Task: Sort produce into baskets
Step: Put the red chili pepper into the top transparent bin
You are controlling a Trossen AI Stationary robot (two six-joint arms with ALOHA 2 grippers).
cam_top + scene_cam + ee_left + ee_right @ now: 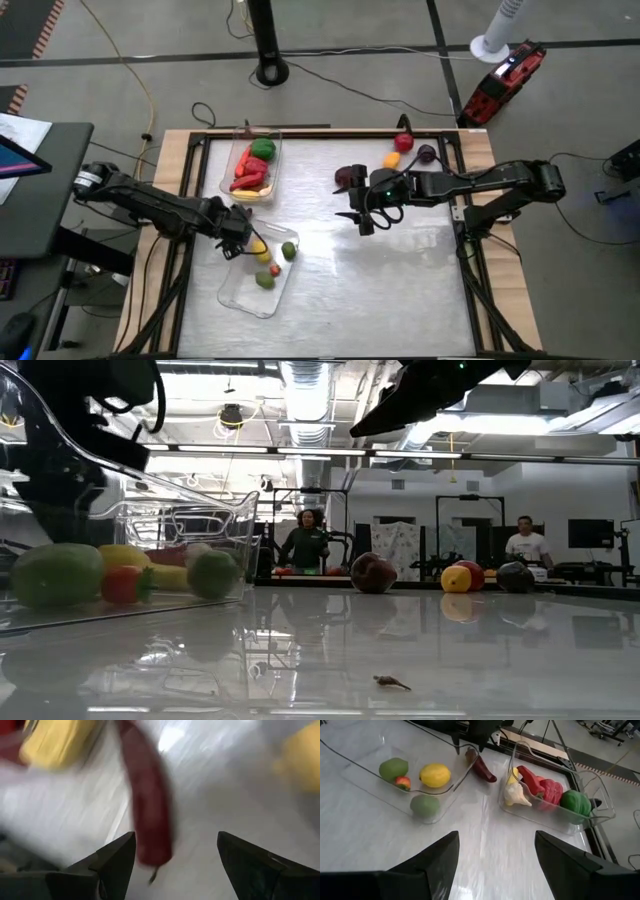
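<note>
Clear plastic forms both baskets: the far basket (228,170) holds a green pepper (263,149), red peppers (249,170), something yellow and white garlic (515,794); the near basket (238,292) holds a yellow fruit (435,774), a green fruit (265,280) and a small red piece (403,782). Another green fruit (289,250) lies just inside its right wall. Between the baskets lies a dark red chili (481,766), with the left gripper (240,226) above it, fingers spread either side (no contact visible). The right gripper (358,214), fingers apart and empty, hovers mid-table. Far right sit a dark red fruit (345,177), a yellow piece (392,159), a red fruit (403,142) and a dark purple one (427,154).
</note>
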